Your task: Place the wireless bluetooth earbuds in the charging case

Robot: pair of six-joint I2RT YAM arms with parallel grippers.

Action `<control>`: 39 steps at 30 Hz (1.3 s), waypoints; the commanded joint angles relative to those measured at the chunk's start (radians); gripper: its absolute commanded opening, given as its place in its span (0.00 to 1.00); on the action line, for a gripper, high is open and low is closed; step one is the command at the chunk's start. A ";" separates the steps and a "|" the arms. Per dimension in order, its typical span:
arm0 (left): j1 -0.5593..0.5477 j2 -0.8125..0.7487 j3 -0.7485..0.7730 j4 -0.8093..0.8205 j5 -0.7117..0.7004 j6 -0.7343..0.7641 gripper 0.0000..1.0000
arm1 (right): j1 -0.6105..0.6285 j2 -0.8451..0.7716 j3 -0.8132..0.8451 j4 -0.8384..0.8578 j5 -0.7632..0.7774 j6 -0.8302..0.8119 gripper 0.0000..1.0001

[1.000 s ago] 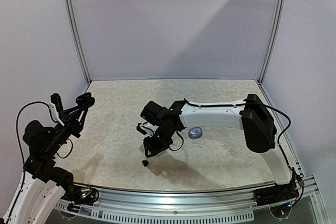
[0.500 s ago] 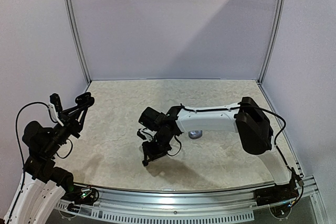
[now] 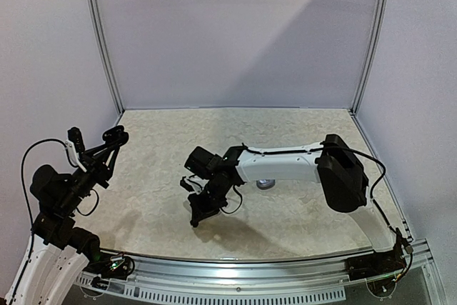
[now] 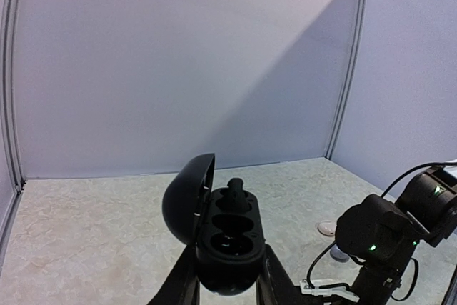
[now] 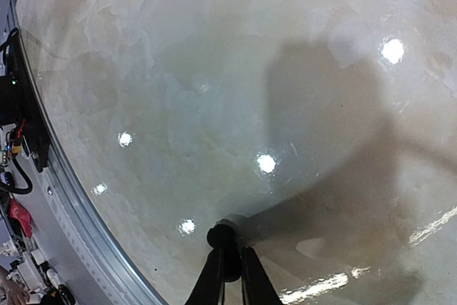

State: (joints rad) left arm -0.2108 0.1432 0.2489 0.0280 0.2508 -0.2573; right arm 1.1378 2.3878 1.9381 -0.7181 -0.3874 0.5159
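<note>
R gripper (image 5: 228, 266) pinches black earbud (image 5: 223, 239) low nr counter (image 3: 307, 130) front edge, mid-width. L gripper (image 4: 227, 283) clamps open charging case (image 4: 221, 241) by left edge; the two well apart.

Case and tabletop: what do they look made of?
The case looks like moulded black plastic with a satin finish: smooth rounded shell, soft sheen on the lid. The tabletop is marble-patterned and glossy, with sharp lamp reflections; stone or laminate, can't tell.

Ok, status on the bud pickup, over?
Left gripper shut on open case, held high; one bud looks seated. Right gripper low, pinching black bud. Nothing seen between them.
</note>
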 commanded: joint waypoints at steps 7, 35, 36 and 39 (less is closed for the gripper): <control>0.013 -0.011 0.010 0.012 0.007 0.004 0.00 | 0.026 0.032 0.026 -0.020 -0.067 -0.020 0.01; -0.018 0.013 -0.014 0.086 0.758 0.031 0.00 | 0.129 -0.470 0.187 0.040 0.235 -0.897 0.00; -0.018 0.016 -0.014 0.086 0.770 0.035 0.00 | 0.139 -0.449 0.235 0.023 0.224 -0.907 0.00; -0.018 0.012 -0.015 0.082 0.803 0.049 0.00 | 0.168 -0.358 0.362 -0.027 0.210 -0.961 0.00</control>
State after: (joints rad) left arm -0.2222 0.1505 0.2459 0.0998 0.9760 -0.2314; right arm 1.2671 1.9034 2.1941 -0.6334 -0.1593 -0.3267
